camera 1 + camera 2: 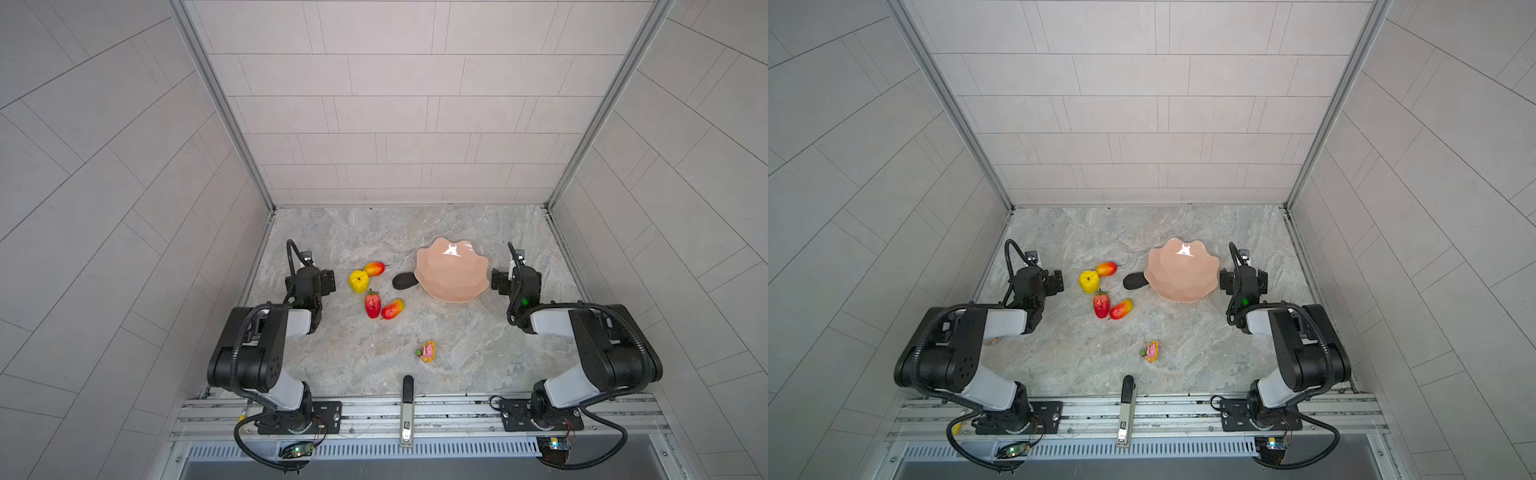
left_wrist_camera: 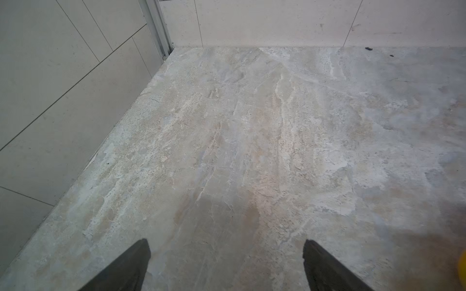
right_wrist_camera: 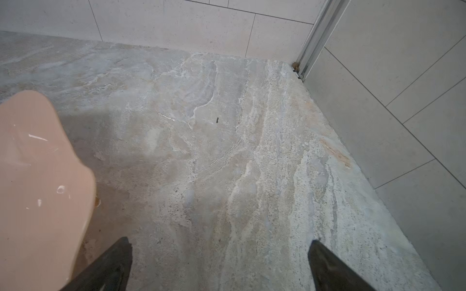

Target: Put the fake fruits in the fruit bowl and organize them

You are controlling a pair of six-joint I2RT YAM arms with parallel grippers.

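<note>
Two grippers head the list. Jaws? (Checker)

Left gripper (image 2: 227,243): fingers spread wide, nothing between them, aimed at the far wall. Right gripper (image 3: 219,241): likewise wide and empty. (Clerk)

Next largest? (Checker)

Fruit bowl (image 1: 452,270), one, peach-pink with a scalloped rim, empty. It stands on the marble tabletop (image 1: 478,340), just beside the right gripper on its inner side. (Clerk)

Fruits, five, none in the bowl? (Checker)

Correct, all on the tabletop. Black oval (image 1: 402,281) lies at the bowl's left rim, its long axis crosswise, one end seemingly tucked under the rim. Yellow lumpy fruit (image 1: 358,281) is nearest the left gripper and touches the far mango (image 1: 375,268). Strawberry (image 1: 372,304) lies lengthwise near-to-far with its green top away from the robot. Near mango (image 1: 392,309) lies just beside it, on a slant. (Clerk)

Which arm is nearer? (Checker)

Left arm, for the group of four. They lie to its inner side, between it and the bowl, not ahead of its jaws. I judge it must turn toward the middle before descending. (Clerk)

Smallest? (Checker)

Pink-yellow-green trinket (image 1: 427,351), well apart toward the robot. Not a fruit. (Clerk)
</note>
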